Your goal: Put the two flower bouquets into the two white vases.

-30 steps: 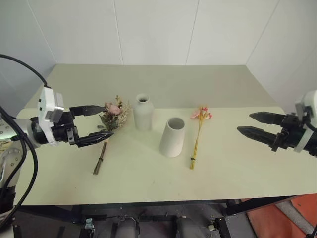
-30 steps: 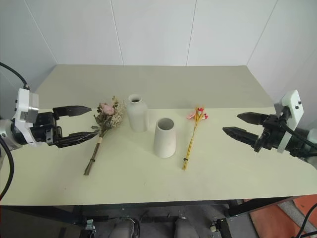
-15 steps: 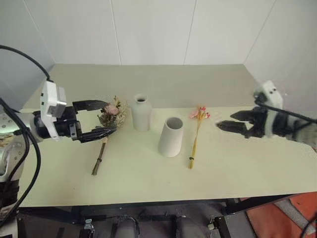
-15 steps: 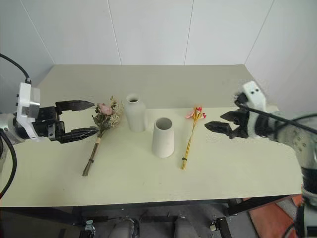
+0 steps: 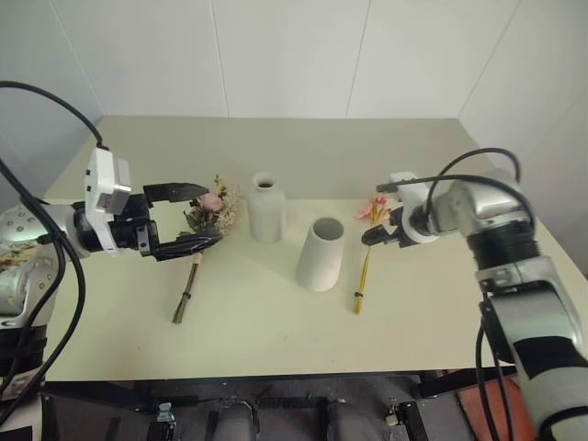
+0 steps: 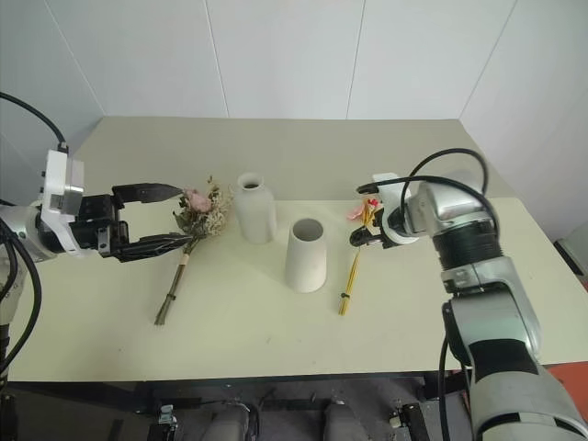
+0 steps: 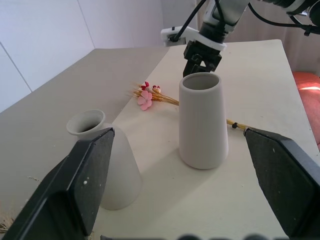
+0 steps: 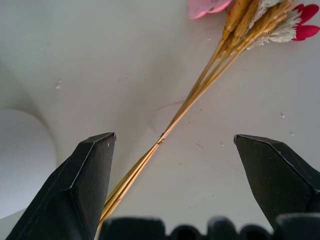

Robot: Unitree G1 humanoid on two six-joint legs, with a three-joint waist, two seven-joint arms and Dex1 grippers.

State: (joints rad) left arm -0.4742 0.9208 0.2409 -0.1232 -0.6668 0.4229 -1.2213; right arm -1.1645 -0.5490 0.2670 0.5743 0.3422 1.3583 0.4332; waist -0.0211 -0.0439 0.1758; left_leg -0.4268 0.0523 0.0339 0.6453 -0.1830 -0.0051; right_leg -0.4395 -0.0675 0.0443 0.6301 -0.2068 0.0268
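While both grippers gape wide, the slim yellow-stemmed bunch lies flat, seemingly untouched.

Pale yellow-green bench against white walls; on it, left to right: bushy dried bouquet lying flat, brown stems toward the near edge; narrow-necked white vase upright; wide-mouthed tapered vase upright, just right of it and nearer; slim yellow-stemmed bunch lying flat, pink-red blossoms at far end.
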